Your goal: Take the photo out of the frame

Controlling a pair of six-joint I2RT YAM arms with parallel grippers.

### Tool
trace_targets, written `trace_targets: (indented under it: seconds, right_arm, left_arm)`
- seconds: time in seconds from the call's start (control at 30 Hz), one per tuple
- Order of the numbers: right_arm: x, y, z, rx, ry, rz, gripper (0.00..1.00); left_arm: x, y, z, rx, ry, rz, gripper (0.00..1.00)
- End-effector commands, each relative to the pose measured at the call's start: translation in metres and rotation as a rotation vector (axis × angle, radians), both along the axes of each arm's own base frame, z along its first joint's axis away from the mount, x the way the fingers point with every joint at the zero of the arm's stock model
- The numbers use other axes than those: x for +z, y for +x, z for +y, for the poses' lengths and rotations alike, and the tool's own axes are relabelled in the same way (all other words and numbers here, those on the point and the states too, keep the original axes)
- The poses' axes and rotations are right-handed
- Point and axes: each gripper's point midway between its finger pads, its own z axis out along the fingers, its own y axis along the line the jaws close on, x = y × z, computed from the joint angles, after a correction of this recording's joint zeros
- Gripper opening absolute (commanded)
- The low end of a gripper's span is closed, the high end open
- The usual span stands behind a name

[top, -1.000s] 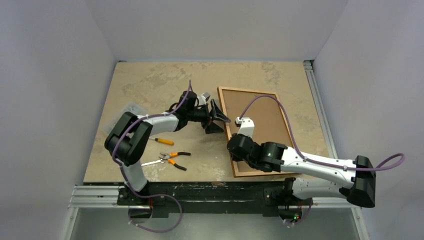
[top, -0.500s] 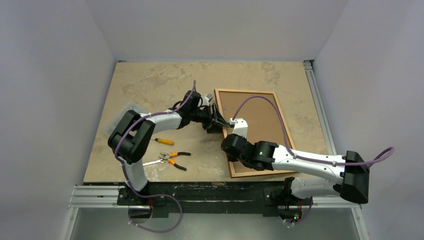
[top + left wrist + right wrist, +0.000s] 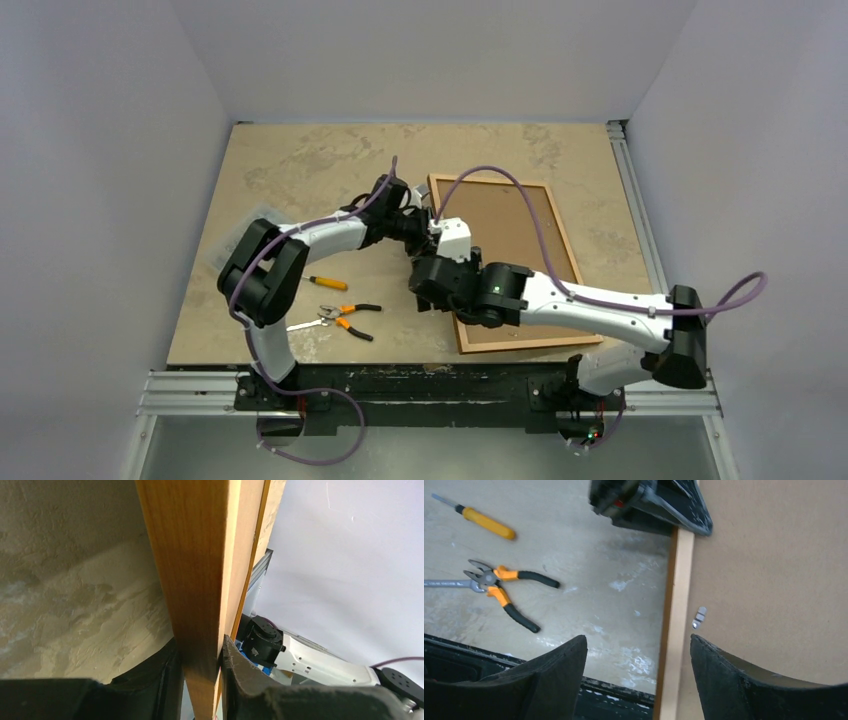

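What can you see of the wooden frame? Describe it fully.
The frame is a thin, orange-brown wooden rectangle tilted back up with its left side raised off the table, filled by a plain brown board with a small metal tab near its left side. The left pincer clamps that side; the right pincer hangs open above it.

White shells between bulky black joint housings on left arm (image 3: 325, 233) and right arm (image 3: 590, 305). Thin purple cables (image 3: 497, 170) looped loosely outside the links of both. Small green light (image 3: 497, 291) on one black housing. Matte black fingers (image 3: 555, 677), broad, curved, lightly scuffed.
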Motion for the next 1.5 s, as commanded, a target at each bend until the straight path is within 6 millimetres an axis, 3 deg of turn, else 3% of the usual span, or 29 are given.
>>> trace_targets:
  seconds: [0.0,0.07,0.2,0.4,0.57,0.8,1.23,1.47]
  right_arm:
    - [0.015,-0.002,-0.009,-0.082,-0.239,-0.044,0.77]
    - [0.014,-0.004,-0.013,-0.134,-0.36,-0.047,0.83]
    - [0.009,-0.001,-0.008,-0.168,-0.563,-0.091,0.84]
    - [0.007,0.008,0.002,-0.159,-0.6,-0.135,0.84]
    - [0.006,0.008,-0.002,-0.166,-0.602,-0.137,0.81]
    - [-0.011,0.005,-0.006,-0.181,-0.634,-0.118,0.75]
    - [-0.028,0.022,-0.016,-0.239,-0.699,-0.136,0.58]
    - [-0.035,0.028,-0.021,-0.235,-0.757,-0.14,0.47]
  left_arm:
    - [0.04,0.006,0.004,-0.001,0.008,-0.109,0.0]
    - [0.047,0.004,0.006,-0.003,0.007,-0.097,0.0]
    - [0.056,0.003,0.009,0.0,0.014,-0.082,0.0]
    - [0.061,0.006,0.017,0.016,0.008,-0.072,0.0]
    - [0.064,0.009,0.024,0.04,0.01,-0.07,0.0]
    - [0.068,0.015,0.033,0.074,0.029,-0.056,0.0]
    - [0.074,0.016,0.037,0.081,0.064,-0.085,0.0]
    - [0.067,0.016,0.04,0.093,0.088,-0.067,0.0]
